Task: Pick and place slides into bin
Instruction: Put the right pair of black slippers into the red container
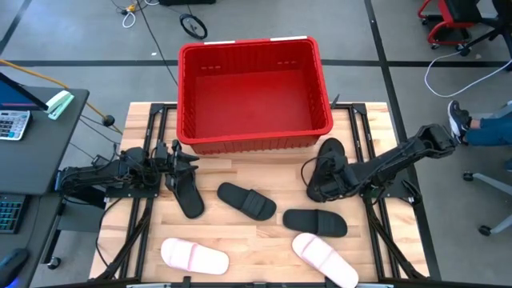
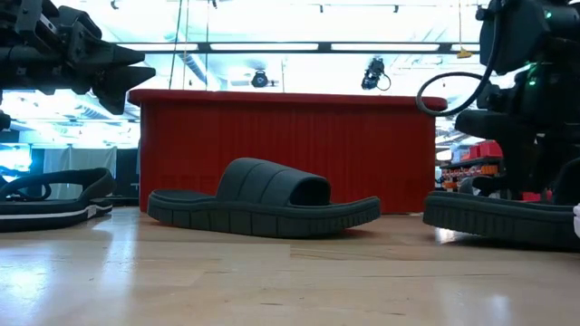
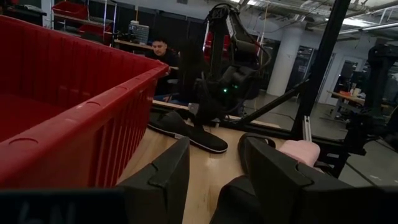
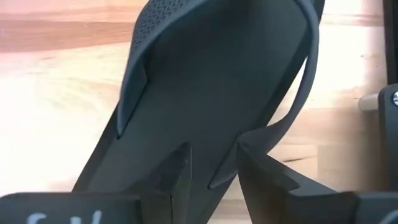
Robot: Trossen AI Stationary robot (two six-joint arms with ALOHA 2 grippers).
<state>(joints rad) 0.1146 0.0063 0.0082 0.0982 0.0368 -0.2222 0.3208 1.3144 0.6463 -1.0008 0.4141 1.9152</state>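
Note:
The red bin (image 1: 256, 138) stands at the table's far middle. My right gripper (image 4: 214, 152) points steeply down, open, over a black flip-flop (image 4: 205, 81) that lies near the bin's right near corner (image 1: 330, 150). The flip-flop's thin strap (image 4: 305, 93) arches beside one finger. My left gripper (image 3: 214, 168) hangs level and open at the table's left, above another black flip-flop (image 1: 186, 194). Two black slides (image 1: 246, 200) (image 1: 314, 222) lie flat at mid-table. Two pale pink slides (image 1: 194, 256) (image 1: 324, 258) lie near the front edge. My right gripper has its fingertips (image 4: 180, 165) close over the black flip-flop's footbed (image 4: 205, 124), coming from above. I cannot tell whether they touch it. The flip-flop lies on the table.
Metal frame rails (image 1: 364, 136) run along both sides of the wooden table. A person sits beyond the table's right side (image 1: 488, 124). A desk with a calculator (image 1: 12, 124) stands at the left. Bare wood shows between the slides at mid-table.

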